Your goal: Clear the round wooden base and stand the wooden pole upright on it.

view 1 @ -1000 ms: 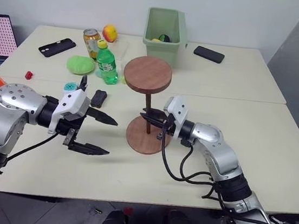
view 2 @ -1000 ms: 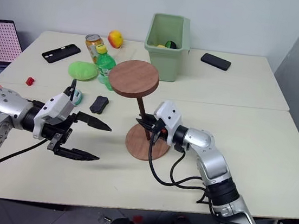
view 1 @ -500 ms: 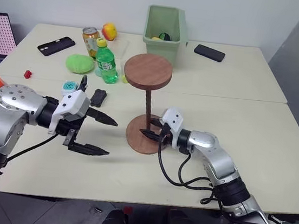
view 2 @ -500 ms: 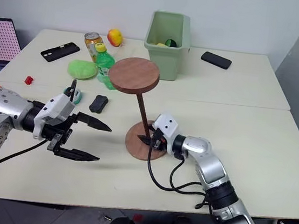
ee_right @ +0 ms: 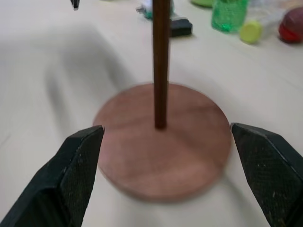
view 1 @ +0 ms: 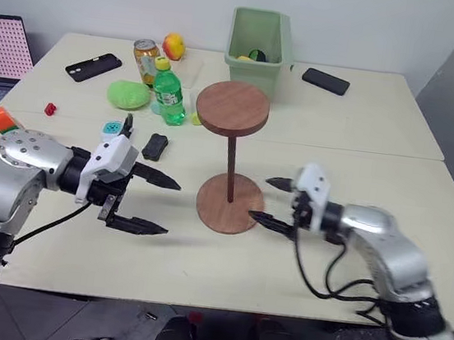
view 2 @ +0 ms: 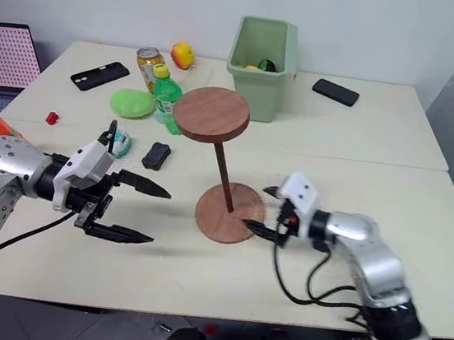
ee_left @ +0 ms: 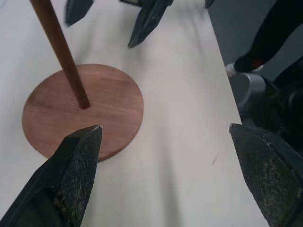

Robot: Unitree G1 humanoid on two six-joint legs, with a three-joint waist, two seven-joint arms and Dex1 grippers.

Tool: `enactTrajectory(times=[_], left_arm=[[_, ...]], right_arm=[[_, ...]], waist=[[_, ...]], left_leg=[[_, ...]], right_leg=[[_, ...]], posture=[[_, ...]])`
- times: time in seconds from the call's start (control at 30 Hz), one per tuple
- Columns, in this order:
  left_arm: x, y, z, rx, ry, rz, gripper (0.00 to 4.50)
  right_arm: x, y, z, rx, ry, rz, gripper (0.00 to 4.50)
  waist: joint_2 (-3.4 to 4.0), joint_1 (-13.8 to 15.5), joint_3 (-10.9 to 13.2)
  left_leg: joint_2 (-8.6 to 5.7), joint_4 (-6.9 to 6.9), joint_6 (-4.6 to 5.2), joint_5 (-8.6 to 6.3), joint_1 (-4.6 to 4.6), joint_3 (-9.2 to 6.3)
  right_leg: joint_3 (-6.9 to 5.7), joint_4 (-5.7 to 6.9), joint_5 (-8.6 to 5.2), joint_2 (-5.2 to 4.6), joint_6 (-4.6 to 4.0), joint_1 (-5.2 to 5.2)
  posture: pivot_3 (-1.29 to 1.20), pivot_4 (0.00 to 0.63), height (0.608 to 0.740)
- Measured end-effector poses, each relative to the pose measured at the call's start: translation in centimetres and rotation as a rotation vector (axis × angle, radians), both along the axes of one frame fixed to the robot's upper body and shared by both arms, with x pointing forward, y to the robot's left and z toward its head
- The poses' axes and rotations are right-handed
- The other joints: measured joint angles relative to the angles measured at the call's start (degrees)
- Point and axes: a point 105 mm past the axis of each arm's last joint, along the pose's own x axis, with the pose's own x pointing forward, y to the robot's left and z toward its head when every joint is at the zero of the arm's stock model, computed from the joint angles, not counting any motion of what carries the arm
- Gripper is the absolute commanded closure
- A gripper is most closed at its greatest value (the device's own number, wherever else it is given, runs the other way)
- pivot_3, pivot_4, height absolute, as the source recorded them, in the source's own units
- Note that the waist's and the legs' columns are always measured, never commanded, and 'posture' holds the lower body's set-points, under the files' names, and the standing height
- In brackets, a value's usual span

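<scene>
The round wooden base point(view 1: 229, 203) lies flat on the table near its middle. The wooden pole point(view 1: 231, 167) stands upright in the base's centre, its round disc point(view 1: 233, 108) on top. My right gripper point(view 1: 269, 201) is open just right of the base, clear of the pole, fingers pointing at it. My left gripper point(view 1: 150, 204) is open left of the base, nothing between its fingers. In the right wrist view the pole point(ee_right: 160, 61) rises from the base point(ee_right: 163, 140) ahead of the fingers. The left wrist view shows the base point(ee_left: 83, 109) and pole point(ee_left: 60, 49).
A green bottle point(view 1: 168, 94), a can point(view 1: 146, 52), a green lid point(view 1: 128, 94), a small black object point(view 1: 155, 145) and a phone point(view 1: 93, 66) lie at the back left. A green bin point(view 1: 261, 40) and another phone point(view 1: 326, 81) stand at the back.
My right gripper let go of the pole, opened, and drew back to the right of the base. The pole now stands alone. The left gripper kept still.
</scene>
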Motion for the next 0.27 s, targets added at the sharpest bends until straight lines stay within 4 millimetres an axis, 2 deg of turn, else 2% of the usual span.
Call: enactTrajectory(times=[0.1, 0.2, 0.27], left_arm=[[0.4, -0.3, 0.5, -0.018, -0.012, 0.015, 0.00], [0.4, 0.0, 1.0, -0.041, -0.003, 0.031, 0.00], [0.3, 0.2, 1.2, -0.042, 0.002, 0.035, 0.00]], right_arm=[[-1.2, -1.7, 2.0, -0.011, -0.017, 0.016, 0.01], [-3.4, -4.5, 3.8, -0.065, 0.002, 0.053, 0.01], [-4.4, -5.1, 5.0, -0.086, -0.013, 0.081, 0.01]], waist=[[0.00, -0.28, 0.00], [0.04, -0.15, 0.03], [0.03, -0.22, 0.03]], left_leg=[[0.03, -0.04, 0.01, 0.00, 0.01, 0.01], [0.02, -0.05, 0.02, -0.01, -0.10, -0.01], [0.03, -0.05, 0.03, -0.02, -0.08, 0.01]], right_leg=[[0.00, 0.00, 0.00, 0.03, 0.00, 0.00], [-0.05, -0.16, 0.00, 0.02, 0.00, 0.00], [-0.03, -0.19, 0.00, 0.02, 0.00, 0.02]], posture=[[0.00, 0.150, 0.740], [0.00, 0.150, 0.740], [0.00, 0.150, 0.740]])
